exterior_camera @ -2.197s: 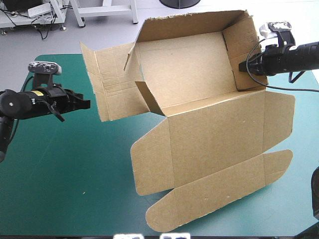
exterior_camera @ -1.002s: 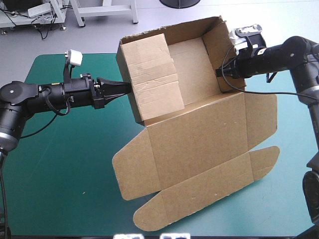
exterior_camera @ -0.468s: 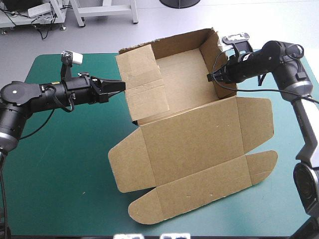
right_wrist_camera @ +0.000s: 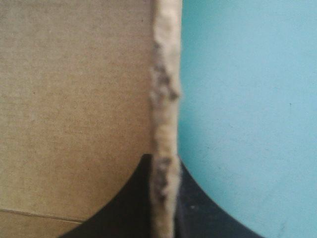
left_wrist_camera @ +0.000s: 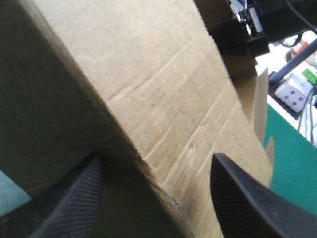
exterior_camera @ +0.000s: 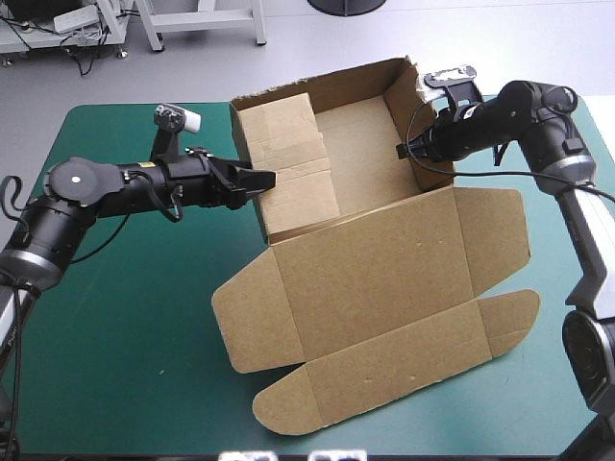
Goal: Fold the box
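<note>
Right wrist: box [right_wrist_camera: 74, 99] edge inside claw [right_wrist_camera: 162, 162]

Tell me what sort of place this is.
Probably a robotics test bench, not a home or warehouse: the left gripper and right gripper of two robot arms handle one brown box on a table with a teal-green cover.

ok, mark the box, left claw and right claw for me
box [exterior_camera: 384, 259], high view, middle of the flat lid panel.
left claw [exterior_camera: 267, 179], high view, between its open fingertips at the left side wall.
right claw [exterior_camera: 405, 150], high view, at the fingertips, shut on the right side wall.
</note>
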Robot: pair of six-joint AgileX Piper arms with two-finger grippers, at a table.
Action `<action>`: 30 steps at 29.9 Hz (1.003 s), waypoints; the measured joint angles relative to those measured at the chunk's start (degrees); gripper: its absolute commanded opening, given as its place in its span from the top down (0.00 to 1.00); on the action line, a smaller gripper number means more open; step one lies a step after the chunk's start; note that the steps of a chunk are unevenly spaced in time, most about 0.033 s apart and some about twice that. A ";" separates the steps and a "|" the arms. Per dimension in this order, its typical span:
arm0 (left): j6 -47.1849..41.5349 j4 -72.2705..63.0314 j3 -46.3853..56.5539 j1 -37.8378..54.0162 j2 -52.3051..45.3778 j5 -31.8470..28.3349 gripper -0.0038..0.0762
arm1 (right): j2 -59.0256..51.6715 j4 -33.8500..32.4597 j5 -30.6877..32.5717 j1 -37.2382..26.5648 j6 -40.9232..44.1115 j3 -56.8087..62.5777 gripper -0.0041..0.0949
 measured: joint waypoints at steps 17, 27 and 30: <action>-34.64 31.42 0.00 -8.19 0.50 -13.96 0.58 | 0.11 -8.48 -6.34 7.15 7.33 0.13 0.98; -54.82 52.51 0.00 -8.77 0.52 -8.39 0.58 | 0.23 -3.78 -6.49 8.39 7.39 0.13 0.98; -56.23 52.89 0.00 -8.77 0.52 -8.67 0.58 | 0.23 -2.91 -6.47 8.54 6.97 0.13 0.98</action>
